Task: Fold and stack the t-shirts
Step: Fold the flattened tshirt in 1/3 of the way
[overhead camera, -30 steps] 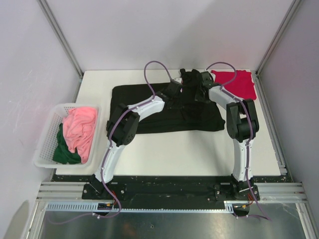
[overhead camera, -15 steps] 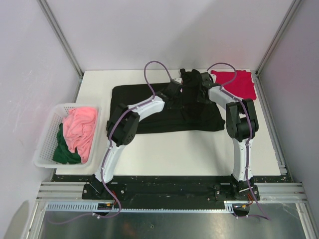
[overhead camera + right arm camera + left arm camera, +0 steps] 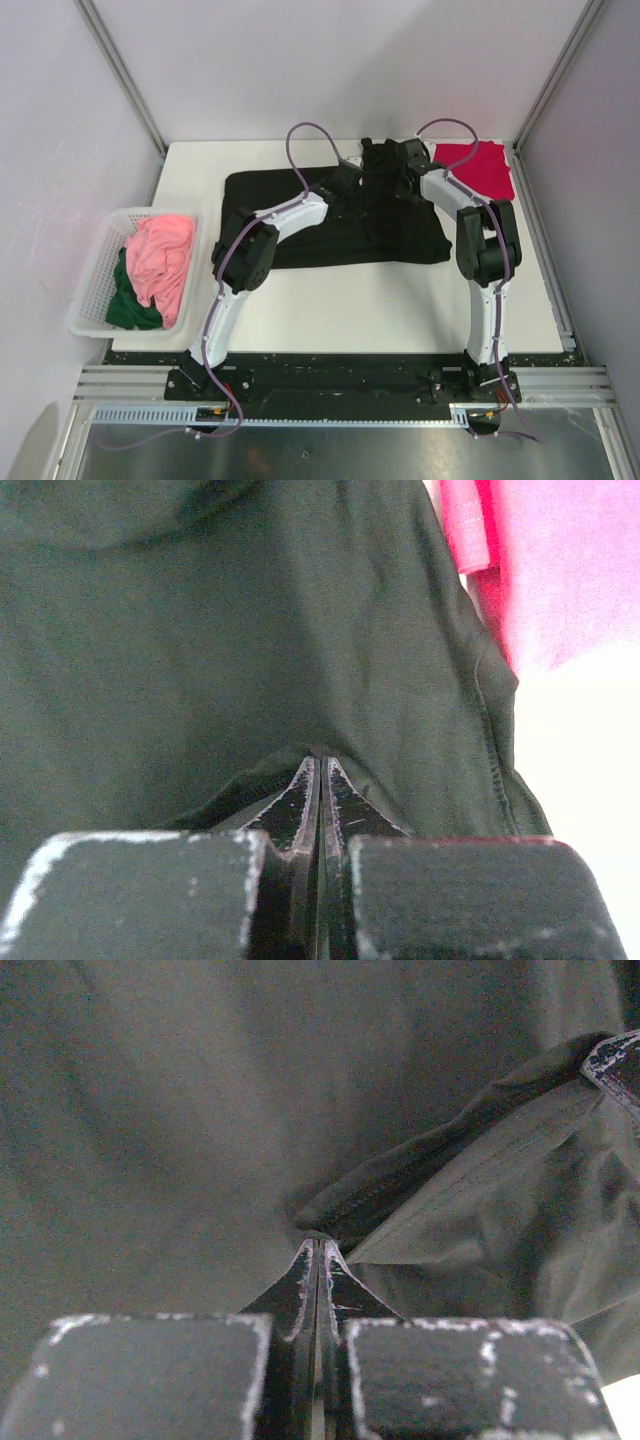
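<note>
1. My left gripper [image 3: 318, 1245] is clenched. Its 2 fingers meet tip to tip, and a raised fold of the black t-shirt [image 3: 180, 1110] is pinched at the tips.
2. My right gripper [image 3: 320, 762] is also clenched. Its 2 fingers are pressed together on a rucked edge of the same black t-shirt.
3. In the top view, both of my wrists reach to the far middle of the black t-shirt. They sit close together, with the cloth bunched up dark between them.
4. The black t-shirt lies spread across the far half of the white table [image 3: 400, 300]. Its near edge is flat and its left part is smooth.
5. The crimson t-shirt [image 3: 482, 170] lies flat at the far right corner of the table, just beside the black t-shirt. I cannot tell whether the 2 edges overlap.
6. The white lattice basket [image 3: 92, 285] stands at the left edge of the table, well apart from both grippers.
7. The basket holds 2 crumpled items: the pink garment [image 3: 165, 255] on top and the dark green garment [image 3: 128, 303] at the near end.
</note>
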`<state>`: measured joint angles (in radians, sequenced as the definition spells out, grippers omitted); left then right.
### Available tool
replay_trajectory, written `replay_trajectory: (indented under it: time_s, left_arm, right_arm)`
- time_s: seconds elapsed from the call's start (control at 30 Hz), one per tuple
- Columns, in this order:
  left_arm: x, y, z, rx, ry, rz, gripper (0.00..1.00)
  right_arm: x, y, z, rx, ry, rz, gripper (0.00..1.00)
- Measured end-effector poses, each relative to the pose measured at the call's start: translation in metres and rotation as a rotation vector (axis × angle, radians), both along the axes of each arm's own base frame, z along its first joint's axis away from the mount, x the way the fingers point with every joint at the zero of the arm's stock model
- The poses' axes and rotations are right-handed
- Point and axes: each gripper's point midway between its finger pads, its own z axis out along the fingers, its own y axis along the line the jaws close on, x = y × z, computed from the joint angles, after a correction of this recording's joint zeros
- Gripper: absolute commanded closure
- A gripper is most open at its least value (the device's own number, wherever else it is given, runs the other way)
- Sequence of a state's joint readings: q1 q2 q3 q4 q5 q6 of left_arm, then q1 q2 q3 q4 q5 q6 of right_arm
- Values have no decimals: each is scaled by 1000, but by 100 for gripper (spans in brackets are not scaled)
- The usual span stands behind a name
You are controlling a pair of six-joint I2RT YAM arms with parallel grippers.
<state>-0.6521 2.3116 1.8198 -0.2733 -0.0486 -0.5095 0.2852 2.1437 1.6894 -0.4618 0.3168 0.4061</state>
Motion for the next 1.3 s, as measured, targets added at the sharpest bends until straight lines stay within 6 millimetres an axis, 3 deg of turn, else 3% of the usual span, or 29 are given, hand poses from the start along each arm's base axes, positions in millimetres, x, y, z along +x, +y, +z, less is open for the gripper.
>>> replay_trajectory:
  time_s: [0.27, 0.63, 0.93, 1.3]
  left_arm:
    - [10, 10, 12, -23, -12, 35, 100]
    - [17, 19, 13, -28, -11, 59, 100]
    - [20, 20, 16, -36, -14, 63, 99]
    - [37, 15, 28, -74, -39, 80, 99]
  right_arm:
    - [9, 4, 18, 29, -58, 3, 100]
    - [24, 11, 28, 99, -122, 23, 100]
    - [25, 9, 23, 109, -132, 23, 100]
    - [31, 0, 21, 117, -156, 6, 100]
